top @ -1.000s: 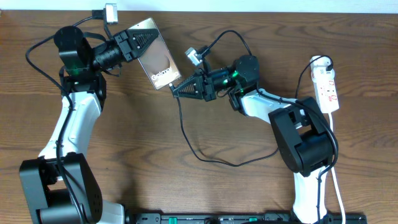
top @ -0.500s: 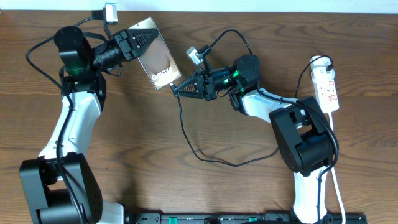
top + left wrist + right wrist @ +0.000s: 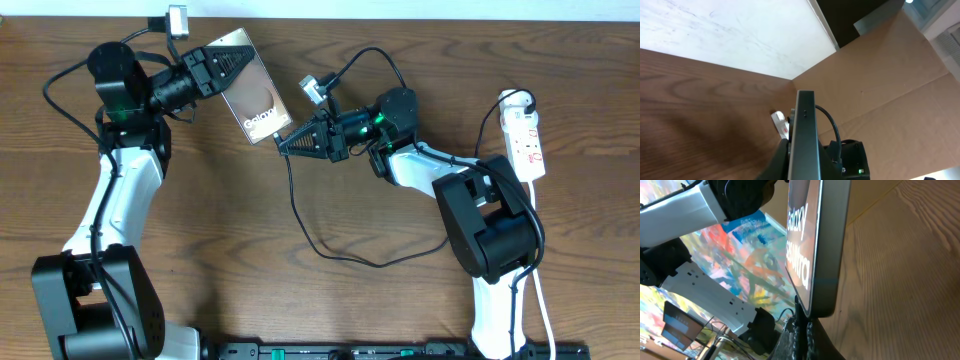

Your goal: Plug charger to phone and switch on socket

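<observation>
The left arm [image 3: 122, 195] stood extended forward, its wrist bent right and the left gripper [image 3: 231, 60] clamped. The right arm [image 3: 432, 165] reached left, with the right gripper [image 3: 285, 147] pinched narrow just beside the other.

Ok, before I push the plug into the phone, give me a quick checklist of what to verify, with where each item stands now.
1. Phone clamped in the left gripper, held off the table: ok.
2. Charger end clamped in the right gripper: ok.
3. Charger end up against the phone's bottom edge: ok, seen in the right wrist view.
4. Charger end lined up to slide in: cannot tell; the meeting spot is hidden.
5. Slack in the charger: ok, a loose loop lies on the table.
6. Power strip switched on: cannot tell; neither gripper is near it.
</observation>
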`<state>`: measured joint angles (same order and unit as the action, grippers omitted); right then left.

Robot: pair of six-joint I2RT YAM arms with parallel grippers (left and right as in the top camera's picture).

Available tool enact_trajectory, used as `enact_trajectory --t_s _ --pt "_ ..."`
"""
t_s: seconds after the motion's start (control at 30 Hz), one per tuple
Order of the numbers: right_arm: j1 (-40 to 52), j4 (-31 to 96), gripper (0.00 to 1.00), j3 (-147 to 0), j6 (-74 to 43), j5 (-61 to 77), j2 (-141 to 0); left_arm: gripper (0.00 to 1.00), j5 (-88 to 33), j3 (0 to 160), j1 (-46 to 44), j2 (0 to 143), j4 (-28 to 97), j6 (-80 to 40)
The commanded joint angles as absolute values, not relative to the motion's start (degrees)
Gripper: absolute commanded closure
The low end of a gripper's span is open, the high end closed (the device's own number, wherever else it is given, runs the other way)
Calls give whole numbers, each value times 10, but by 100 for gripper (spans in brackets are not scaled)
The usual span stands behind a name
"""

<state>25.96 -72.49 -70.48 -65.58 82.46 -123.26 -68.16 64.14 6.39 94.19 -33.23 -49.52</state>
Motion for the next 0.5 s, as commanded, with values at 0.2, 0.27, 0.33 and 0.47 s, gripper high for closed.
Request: enact_trajectory --t_s 0.2,0.27,0.33,0.47 --pt "256 -727 99 -709 -668 788 -1228 93 -699 643 57 943 -335 -496" --pt "256 -727 99 -709 -668 788 -1228 93 -698 643 57 943 -335 -496" --pt "256 -727 99 -709 -668 788 -1228 93 -699 643 56 943 -335 -496" --pt "256 -727 99 -709 -668 788 -1228 92 -699 643 56 943 -335 -496"
